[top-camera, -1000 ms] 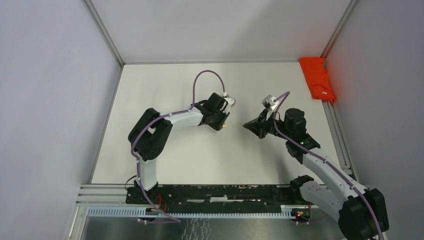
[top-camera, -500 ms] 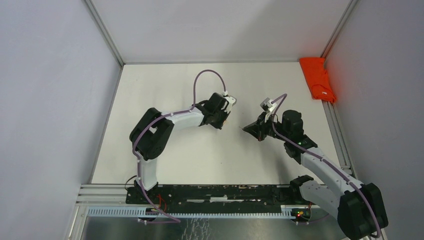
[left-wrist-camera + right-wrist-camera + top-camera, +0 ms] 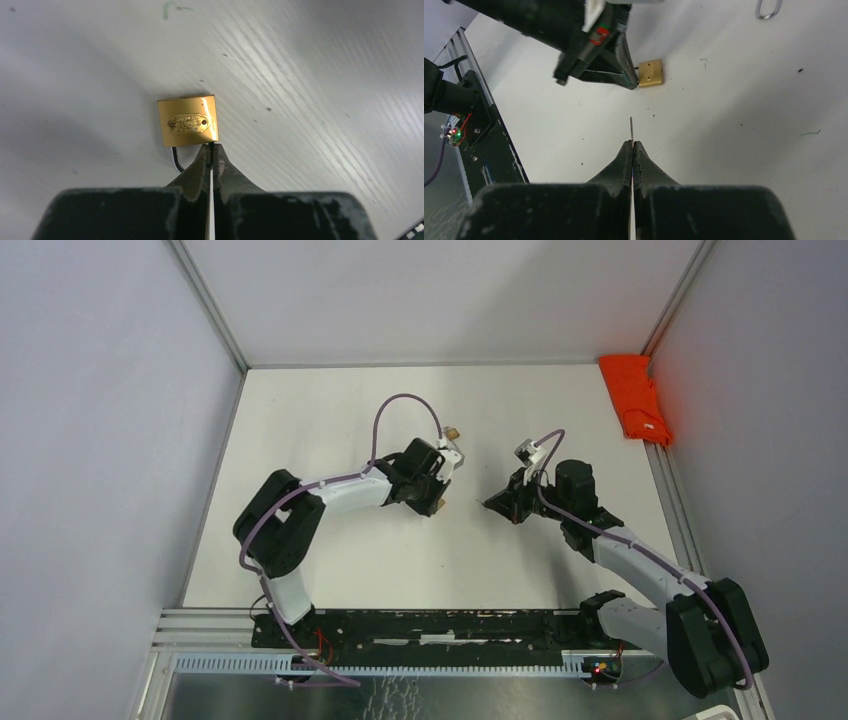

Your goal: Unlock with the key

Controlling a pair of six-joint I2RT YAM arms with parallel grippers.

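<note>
L gripper point(image 3: 211, 151) was pinched fully shut at the padlock's point(image 3: 188, 121) shackle point(image 3: 176, 159), prob. to shift the lock across the table (how much wire sat betw. the tips, can't tell). The padlock lay flat on the table point(image 3: 330, 420) near centre, touching those tips. It had a small square brass body, shiny, w/ an oval stamped plate. R gripper point(image 3: 632, 145) was clamped on the key point(image 3: 631, 129), its thin blade poking fwd toward the lock but well apart, so approach rather than insertion.
</note>
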